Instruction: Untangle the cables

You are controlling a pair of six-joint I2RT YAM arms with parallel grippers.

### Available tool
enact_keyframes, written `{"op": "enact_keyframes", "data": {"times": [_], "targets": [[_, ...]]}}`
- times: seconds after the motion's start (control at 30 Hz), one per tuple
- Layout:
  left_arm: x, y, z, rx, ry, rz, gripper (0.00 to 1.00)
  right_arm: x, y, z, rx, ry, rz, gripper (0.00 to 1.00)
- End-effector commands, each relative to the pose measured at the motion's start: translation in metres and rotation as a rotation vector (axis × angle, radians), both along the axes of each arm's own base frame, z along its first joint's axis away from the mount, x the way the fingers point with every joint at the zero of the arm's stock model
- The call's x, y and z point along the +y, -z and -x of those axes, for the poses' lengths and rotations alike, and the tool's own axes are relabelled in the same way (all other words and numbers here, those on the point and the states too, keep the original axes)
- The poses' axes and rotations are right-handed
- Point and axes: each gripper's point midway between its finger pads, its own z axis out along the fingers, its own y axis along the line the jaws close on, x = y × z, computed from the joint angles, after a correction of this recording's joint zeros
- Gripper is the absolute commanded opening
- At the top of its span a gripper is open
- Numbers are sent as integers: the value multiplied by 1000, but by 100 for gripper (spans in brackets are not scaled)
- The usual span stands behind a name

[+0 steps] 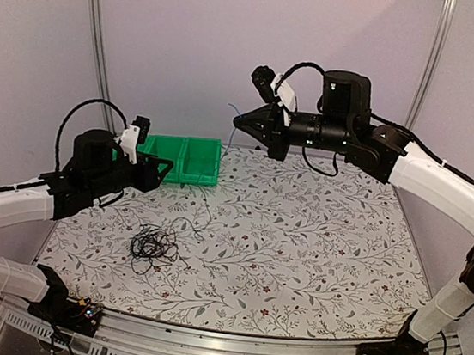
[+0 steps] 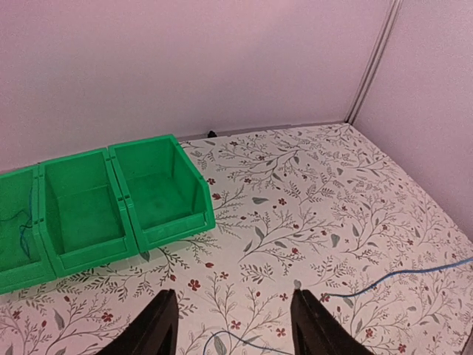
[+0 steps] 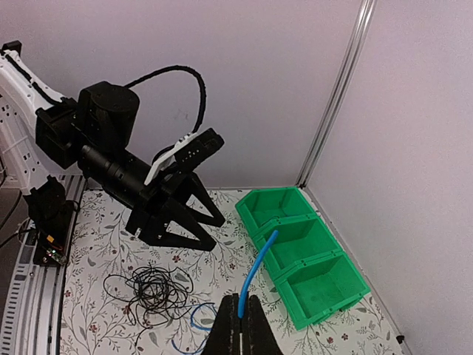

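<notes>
Top view: seeing the black cable bundle [image 1: 153,245] lying loose on the floral table [image 1: 316,239], lower left of centre, touching neither gripper. Finding the left gripper [image 1: 165,169] hovering at mid-left, just in front of the green bin row [image 1: 189,159], fingers spread, nothing between them. Finding the right gripper [image 1: 238,121] raised at upper centre, fingers pressed together on a thin blue cable [image 1: 231,110].

Left wrist: looking past two spread fingers [image 2: 159,329] at the bottom edge, table and blue cable in the gap. Seeing the bins at upper left and the blue cable crossing the lower right, then curling in at bottom centre.

Right wrist: seeing the fingertips [image 3: 229,333] at bottom centre pinching the blue cable, which is arcing up toward the bins at right. Seeing more blue loops on the table just left of the tips. Spotting the bundle at lower left, below the wide-open left gripper.
</notes>
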Motion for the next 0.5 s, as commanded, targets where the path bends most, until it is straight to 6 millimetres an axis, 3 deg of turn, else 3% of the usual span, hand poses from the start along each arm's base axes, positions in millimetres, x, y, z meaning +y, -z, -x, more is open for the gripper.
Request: {"op": "enact_keyframes", "data": {"times": [0.0, 0.27, 0.47], "targets": [[-23, 5, 15, 18, 113, -69, 52, -7, 0, 2, 60, -15, -27, 0], [-63, 29, 34, 53, 300, -136, 55, -4, 0, -19, 118, 3, -55, 0], [-99, 42, 37, 63, 397, -64, 55, 0, 0, -25, 125, 2, -61, 0]]}}
